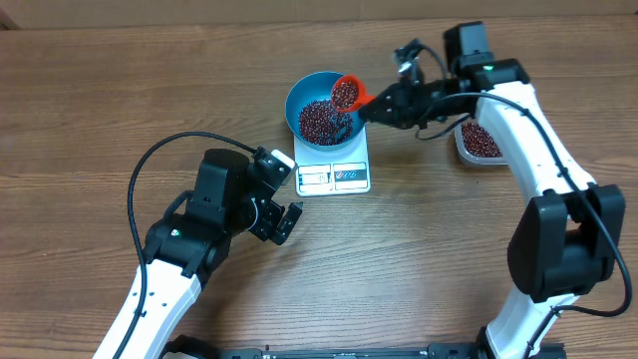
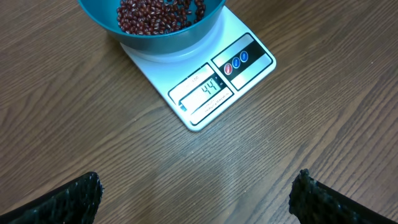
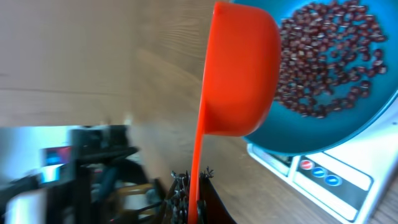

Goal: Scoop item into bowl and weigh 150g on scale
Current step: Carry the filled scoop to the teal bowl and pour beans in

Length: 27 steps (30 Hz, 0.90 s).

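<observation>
Left fingers (image 1: 287, 221) hung wide open and empty, just near-left of the scale (image 1: 334, 178). The blue bowl (image 1: 293, 108) sat on its far half with beans (image 1: 319, 122) inside. Right fingers (image 1: 387, 106) were clamped on the orange scoop (image 1: 347, 92) by its handle, held over the bowl's far-right rim.

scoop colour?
Orange-red; the scoop shows best in the right wrist view.

Your tabletop (image 1: 80, 120) shows matt wood grain. Your scale (image 2: 155, 65) is smooth white plastic; the bowl (image 2: 155, 40) on the scale, glossy blue plastic; the scoop (image 3: 239, 74), smooth orange plastic.
</observation>
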Each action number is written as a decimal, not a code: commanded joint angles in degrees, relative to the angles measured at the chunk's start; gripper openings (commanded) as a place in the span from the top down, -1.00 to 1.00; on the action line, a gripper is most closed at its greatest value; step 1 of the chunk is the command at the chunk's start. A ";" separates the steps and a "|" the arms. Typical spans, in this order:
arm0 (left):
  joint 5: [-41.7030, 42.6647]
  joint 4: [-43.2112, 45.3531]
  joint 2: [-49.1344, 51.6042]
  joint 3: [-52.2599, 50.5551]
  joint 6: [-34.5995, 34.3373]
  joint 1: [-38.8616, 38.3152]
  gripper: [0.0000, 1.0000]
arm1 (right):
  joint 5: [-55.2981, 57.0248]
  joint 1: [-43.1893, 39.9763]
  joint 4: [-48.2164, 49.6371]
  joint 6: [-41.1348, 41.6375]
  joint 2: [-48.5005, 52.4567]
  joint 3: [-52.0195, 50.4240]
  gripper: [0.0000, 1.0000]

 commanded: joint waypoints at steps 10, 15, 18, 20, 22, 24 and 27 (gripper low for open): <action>0.70 0.00 0.20 -0.46 1.33 -0.11 -0.99 | 33.07 10.97 -1.64 0.31 0.07 5.95 0.93; 0.68 0.00 0.17 -0.46 1.33 -0.11 -0.99 | 43.63 14.78 -1.79 -0.98 0.02 6.80 0.93; 0.68 0.00 0.20 -0.46 1.33 -0.11 -0.99 | 47.98 16.04 -1.99 -1.01 0.02 6.80 0.93; 0.70 0.00 0.20 -0.46 1.33 -0.11 -0.99 | 49.42 16.57 -1.95 -1.46 0.02 6.80 0.93; 0.68 0.00 0.20 -0.46 1.33 -0.11 -0.99 | 50.21 16.98 -1.88 -2.03 0.02 6.80 0.93; 0.70 0.00 0.20 -0.46 1.33 -0.11 -0.99 | 51.89 17.49 -1.81 -2.01 0.02 6.80 0.93; 0.70 0.00 0.20 -0.46 1.33 -0.11 -0.99 | 53.83 18.01 -1.64 -2.03 -0.11 6.80 0.93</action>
